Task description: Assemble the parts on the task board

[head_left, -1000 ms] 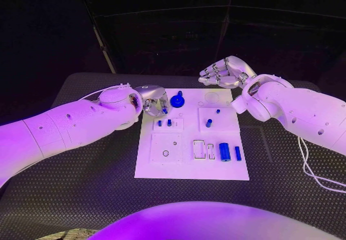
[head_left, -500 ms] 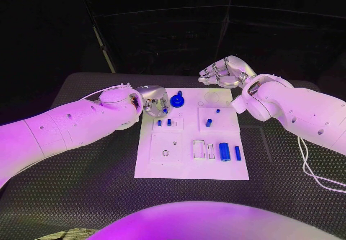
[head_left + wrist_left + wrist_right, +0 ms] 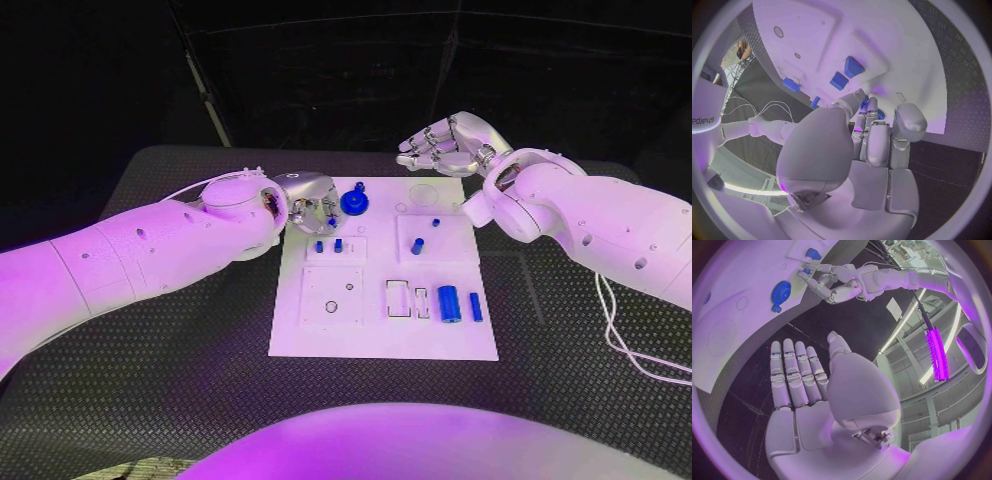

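Observation:
The white task board (image 3: 378, 330) lies in the middle of the table. My left hand (image 3: 306, 205) is at the board's far left corner, fingers curled, pinching a small blue part (image 3: 862, 105) at its fingertips just over the board. A round blue gear-like part (image 3: 355, 205) sits right beside it. Two short blue pegs (image 3: 329, 245) stand just nearer than the hand. Another peg (image 3: 418, 246) and a small blue piece (image 3: 436, 222) stand on the right half. A blue cylinder (image 3: 449, 303) and a thin blue bar (image 3: 476, 306) lie near the right edge. My right hand (image 3: 450, 145) hovers past the board's far edge, fingers straight, holding nothing.
Black textured table (image 3: 173, 370) surrounds the board on all sides. Empty rectangular slots (image 3: 398, 298) and round holes (image 3: 332, 306) mark the board's near half. White cables (image 3: 623, 340) trail over the table at the right.
My left hand has edged slightly to the right with the small blue part in its fingertips. The right hand and the other parts have stayed where they were.

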Tool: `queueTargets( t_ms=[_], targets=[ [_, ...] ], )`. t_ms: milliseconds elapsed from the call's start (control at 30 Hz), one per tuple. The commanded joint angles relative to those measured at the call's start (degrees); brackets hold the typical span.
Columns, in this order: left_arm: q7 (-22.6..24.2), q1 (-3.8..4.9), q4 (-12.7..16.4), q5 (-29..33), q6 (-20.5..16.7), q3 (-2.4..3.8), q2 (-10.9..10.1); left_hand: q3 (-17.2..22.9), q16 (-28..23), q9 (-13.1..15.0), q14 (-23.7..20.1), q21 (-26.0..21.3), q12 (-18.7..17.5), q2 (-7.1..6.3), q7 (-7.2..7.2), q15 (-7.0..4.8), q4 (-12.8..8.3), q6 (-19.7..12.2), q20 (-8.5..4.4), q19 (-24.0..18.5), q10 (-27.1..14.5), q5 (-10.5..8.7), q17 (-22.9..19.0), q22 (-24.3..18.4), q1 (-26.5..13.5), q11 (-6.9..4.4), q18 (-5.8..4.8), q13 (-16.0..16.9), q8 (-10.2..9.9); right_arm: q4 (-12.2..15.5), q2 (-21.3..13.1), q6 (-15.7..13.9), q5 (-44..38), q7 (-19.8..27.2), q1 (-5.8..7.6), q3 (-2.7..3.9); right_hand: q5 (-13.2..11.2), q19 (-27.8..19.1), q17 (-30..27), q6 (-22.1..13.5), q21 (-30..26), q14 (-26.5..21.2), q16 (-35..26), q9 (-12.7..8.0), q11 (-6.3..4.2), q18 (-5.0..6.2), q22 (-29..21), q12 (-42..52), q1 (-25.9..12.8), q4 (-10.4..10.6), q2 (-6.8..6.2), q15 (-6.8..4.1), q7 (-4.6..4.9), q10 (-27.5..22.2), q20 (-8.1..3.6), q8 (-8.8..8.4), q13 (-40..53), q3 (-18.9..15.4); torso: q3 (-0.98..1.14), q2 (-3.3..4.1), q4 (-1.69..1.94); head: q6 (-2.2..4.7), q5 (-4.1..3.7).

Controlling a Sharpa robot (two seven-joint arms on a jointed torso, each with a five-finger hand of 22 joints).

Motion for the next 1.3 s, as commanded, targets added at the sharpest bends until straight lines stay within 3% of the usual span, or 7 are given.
queueTargets(
  t_ms=[33, 567, 900, 1033, 1300],
  targets=[
    [0.0, -0.03, 0.0, 0.3, 0.9, -0.01, 0.2, 0.2, -0.1, -0.1, 0.6, 0.0, -0.5, -0.06, 0.08, 0.31, 0.2, 0.3, 0.35, 0.0, 0.1, 0.05, -0.1, 0.1, -0.5, 0.17, -0.62, 0.1, -0.2, 0.1, 0.1, 0.3, 0.2, 0.6, 0.10, 0.03, 0.4, 0.4, -0.1, 0.5, -0.2, 0.1, -0.3, 0.0, 0.10, 0.28, -0.1, 0.3, -0.1, 0.0, 0.38, -0.10, 0.43, 0.0, -0.07, -0.35, -0.1, -0.1, 0.02, 0.01, -0.03, -0.01, 0.02],
    [-0.8, -0.03, -0.6, 0.3, 2.7, -0.02, 0.9, 0.3, -0.1, -0.3, 0.5, -0.3, -1.4, -0.33, 0.23, 0.55, 0.3, -0.1, 0.51, -0.2, -1.0, 0.00, -0.3, 0.0, -1.1, 0.52, -0.60, 0.0, -0.8, 0.0, 0.2, 0.4, 0.2, 0.6, 0.10, 0.03, 0.4, 0.4, -0.1, 0.5, -0.2, 0.1, -0.3, 0.0, 0.10, 0.28, -0.1, 0.3, -0.1, 0.0, 0.38, -0.10, 0.43, 0.0, -0.07, -0.35, -0.1, -0.1, 0.00, 0.01, -0.02, -0.01, -0.16],
    [-1.3, -0.03, -0.8, 0.3, 3.0, -0.02, 0.9, 0.3, -0.3, -1.4, 0.1, -1.3, -2.8, -1.15, 0.41, 1.15, 0.5, -3.6, 0.96, -0.7, -3.2, 0.00, -1.2, -0.3, -2.1, 1.28, -0.46, -0.1, -3.3, -0.1, 0.2, 0.4, 0.2, 0.6, 0.09, 0.03, 0.4, 0.4, -0.1, 0.5, -0.2, 0.1, -0.3, 0.0, 0.10, 0.28, -0.1, 0.3, -0.1, 0.0, 0.38, -0.10, 0.43, 0.0, -0.07, -0.35, -0.1, -0.1, -0.02, -0.02, 0.03, -0.01, -0.14],
    [-1.2, -0.03, -0.7, 0.3, 2.5, -0.02, 0.8, 0.2, -0.6, -1.6, -0.1, -1.8, -3.3, -1.50, 0.49, 1.40, 0.7, -4.0, 1.17, -0.8, -4.0, -0.01, -1.7, -0.5, -2.5, 1.61, -0.41, -0.2, -3.8, -0.1, 0.2, 0.4, 0.2, 0.6, 0.09, 0.03, 0.4, 0.4, -0.1, 0.5, -0.2, 0.1, -0.3, 0.0, 0.10, 0.28, -0.1, 0.3, -0.1, 0.0, 0.38, -0.10, 0.43, 0.0, -0.07, -0.35, -0.1, -0.1, -0.03, -0.04, 0.01, -0.01, -0.14],
    [-0.9, -0.04, -0.7, 0.3, 1.1, -0.02, 0.7, -0.7, -0.9, -2.9, -0.4, -3.5, -4.6, -2.29, -0.02, 1.97, 0.6, -8.4, 1.77, -1.3, -6.3, -0.02, -2.7, -1.4, -3.0, 2.31, -0.07, -0.3, -4.6, -0.1, 0.2, 0.3, 0.2, 0.6, 0.08, 0.03, 0.4, 0.6, -0.1, 0.6, -0.4, 0.2, -0.3, 0.0, 0.05, 0.28, -0.1, 0.4, -0.1, 0.0, 0.50, -0.15, 0.39, 0.0, -0.08, -0.35, -0.1, -0.1, -0.01, 0.00, -0.01, -0.01, -0.15]
  ],
)
